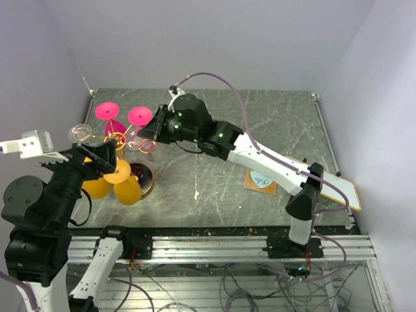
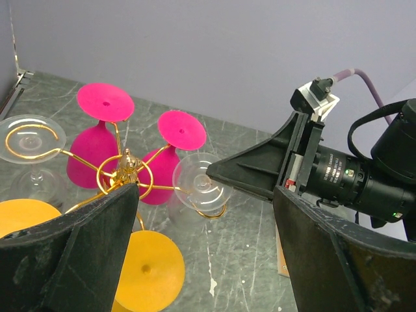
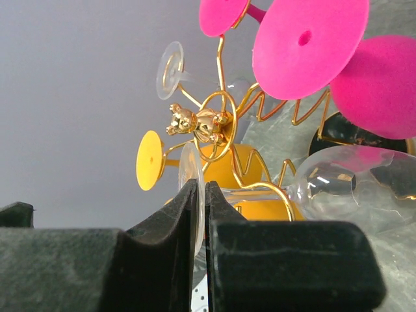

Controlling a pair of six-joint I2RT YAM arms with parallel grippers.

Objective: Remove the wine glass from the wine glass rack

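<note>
The gold wire wine glass rack [image 1: 117, 137] stands at the table's left, hung with pink, orange and clear glasses; its hub shows in the left wrist view [image 2: 127, 164] and the right wrist view [image 3: 207, 122]. My right gripper [image 1: 145, 134] is shut on the foot disc of a clear wine glass [image 3: 192, 166] that still hangs in a loop arm, its bowl [image 3: 351, 179] to the right. The same foot shows in the left wrist view [image 2: 200, 183] with a right fingertip [image 2: 224, 171] on it. My left gripper [image 2: 205, 218] is open and empty above the orange glasses [image 1: 123, 182].
Two pink glasses [image 1: 123, 116] hang at the rack's far side and a second clear glass [image 1: 79, 133] at its left. A printed coaster [image 1: 260, 180] and a wooden board [image 1: 341, 190] lie to the right. Walls close in the left, back and right.
</note>
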